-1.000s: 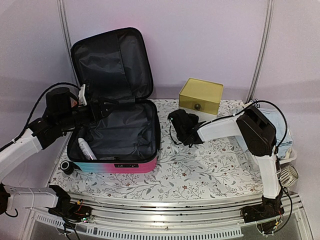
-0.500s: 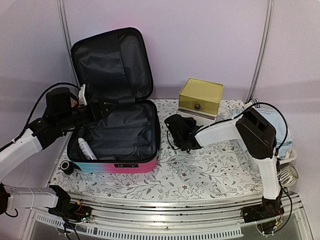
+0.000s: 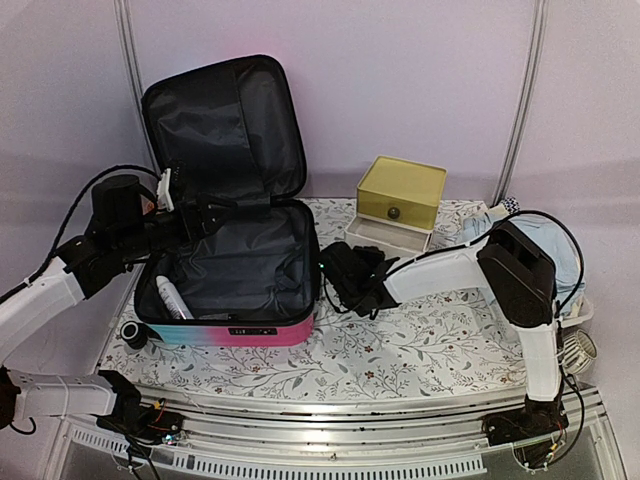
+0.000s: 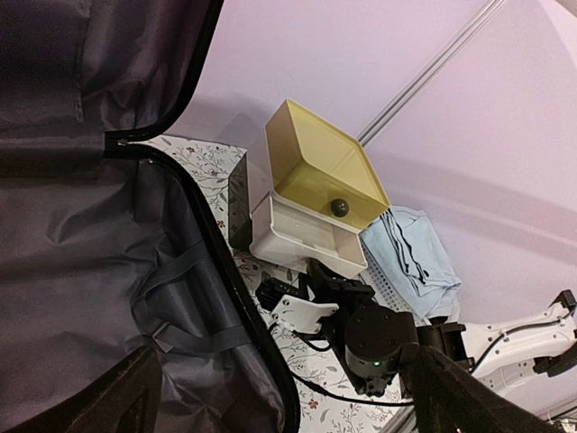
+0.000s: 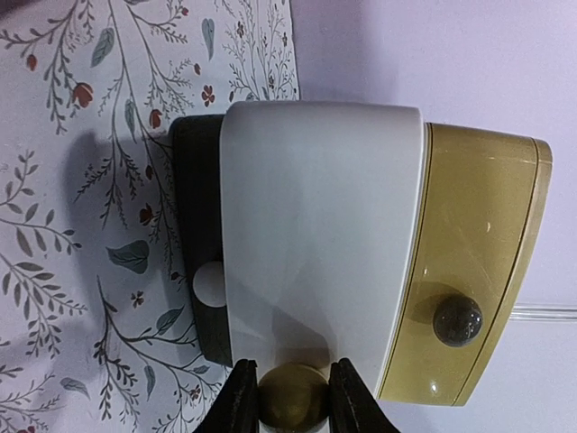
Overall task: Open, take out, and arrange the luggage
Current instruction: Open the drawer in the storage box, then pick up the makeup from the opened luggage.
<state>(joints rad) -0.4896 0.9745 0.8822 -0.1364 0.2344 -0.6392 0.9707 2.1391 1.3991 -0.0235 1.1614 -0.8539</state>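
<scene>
The luggage (image 3: 240, 262) lies open on the left of the table, its lid upright and its black lining (image 4: 90, 262) showing. My left gripper (image 3: 205, 214) hovers open over its back left corner; its dark fingers (image 4: 469, 397) frame the left wrist view with nothing between them. My right gripper (image 5: 293, 397) is shut on the round olive knob (image 5: 293, 399) of a white drawer (image 5: 315, 225). That drawer (image 3: 385, 237) sticks out from the base of the yellow-topped box (image 3: 402, 190), with the right gripper (image 3: 365, 262) just right of the luggage.
A white tube (image 3: 172, 296) lies inside the luggage at its left wall. A black round object (image 3: 134, 334) sits by its front left corner. A white mesh basket (image 3: 572, 318) holding blue cloth (image 3: 555, 255) stands at the right edge. A second knob (image 5: 457, 320) shows on the yellow front.
My right gripper has moved left and nearer, toward the luggage, drawing the white drawer out of the yellow-topped box. The left arm has stayed still.
</scene>
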